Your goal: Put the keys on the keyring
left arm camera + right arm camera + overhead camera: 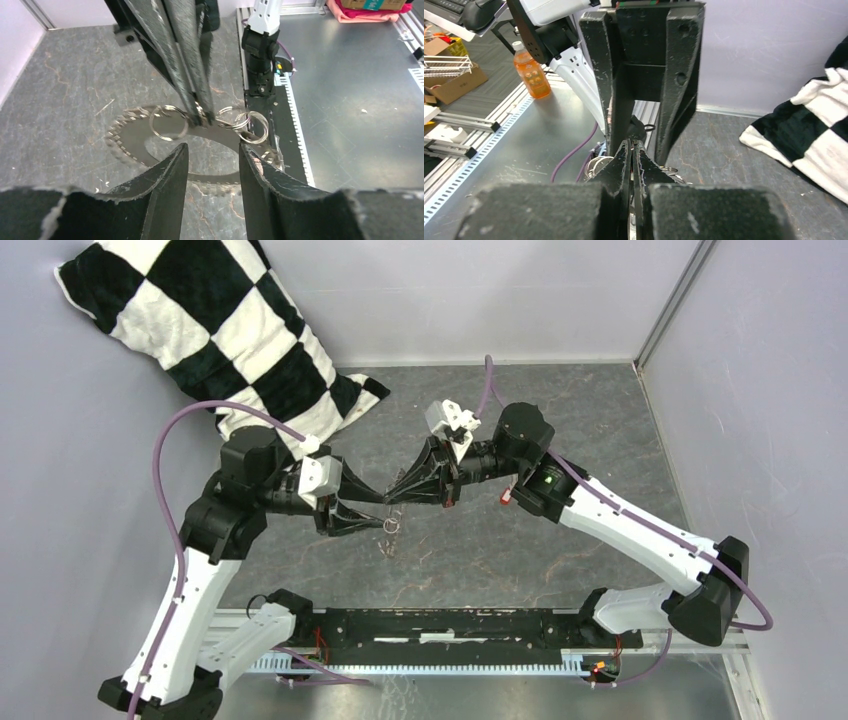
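My right gripper (393, 498) (631, 146) is shut on the keyring (167, 123), a small cluster of silver split rings pinched where they join. In the left wrist view the right gripper (200, 117) reaches down from the top, and a dark toothed ring-shaped band (127, 145) shows behind the rings. My left gripper (384, 520) (214, 150) is open just short of the rings, with nothing between its fingers. Small metal bits (389, 540) dangle under the cluster above the floor. The keys are not to be made out; a small red-and-white piece shows on the floor beside the right arm.
A black-and-white checkered pillow (230, 330) (809, 135) leans in the back left corner. The black base rail (450, 625) runs along the near edge. An orange bottle (531, 70) stands off the table. Walls close the back and right.
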Controlling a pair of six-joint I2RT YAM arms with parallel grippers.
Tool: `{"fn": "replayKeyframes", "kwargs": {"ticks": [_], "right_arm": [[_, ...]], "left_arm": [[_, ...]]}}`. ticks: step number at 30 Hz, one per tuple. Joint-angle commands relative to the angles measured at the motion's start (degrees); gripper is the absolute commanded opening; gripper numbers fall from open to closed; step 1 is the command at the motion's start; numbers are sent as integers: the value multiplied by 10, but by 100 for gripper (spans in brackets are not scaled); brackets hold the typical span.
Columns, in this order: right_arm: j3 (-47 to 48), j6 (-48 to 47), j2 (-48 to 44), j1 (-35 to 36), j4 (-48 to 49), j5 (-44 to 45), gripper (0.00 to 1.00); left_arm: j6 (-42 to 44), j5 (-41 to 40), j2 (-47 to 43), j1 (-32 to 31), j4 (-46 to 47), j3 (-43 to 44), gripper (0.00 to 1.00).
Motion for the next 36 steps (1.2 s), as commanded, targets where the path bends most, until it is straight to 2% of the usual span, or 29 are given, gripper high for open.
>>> {"fn": "replayKeyframes", "kwargs": {"ticks": [1, 3, 7, 10, 20, 24, 29, 33, 36], "right_arm": [[38, -25, 2, 4, -3, 15, 1], [42, -25, 6, 4, -5, 11, 1], [45, -22, 12, 4, -9, 5, 1], [46, -23, 14, 4, -14, 5, 1], [45, -24, 16, 7, -18, -6, 1], [45, -19, 18, 9, -13, -4, 1], [41, -5, 20, 11, 1, -8, 1], [41, 15, 23, 11, 17, -29, 2], [38, 32, 27, 12, 28, -47, 12]], "left_arm": [[51, 13, -4, -1, -69, 20, 48], [36, 17, -4, -1, -50, 11, 45], [-50, -11, -10, -1, 55, -10, 40], [-64, -25, -16, -1, 90, -18, 40], [-78, -39, -23, -1, 91, -23, 43], [-82, -30, -23, -1, 101, -28, 32], [-76, -41, -22, -1, 103, -34, 4], [-71, -51, -32, -1, 112, -45, 2], [-76, -62, -42, -1, 126, -52, 2]]}}
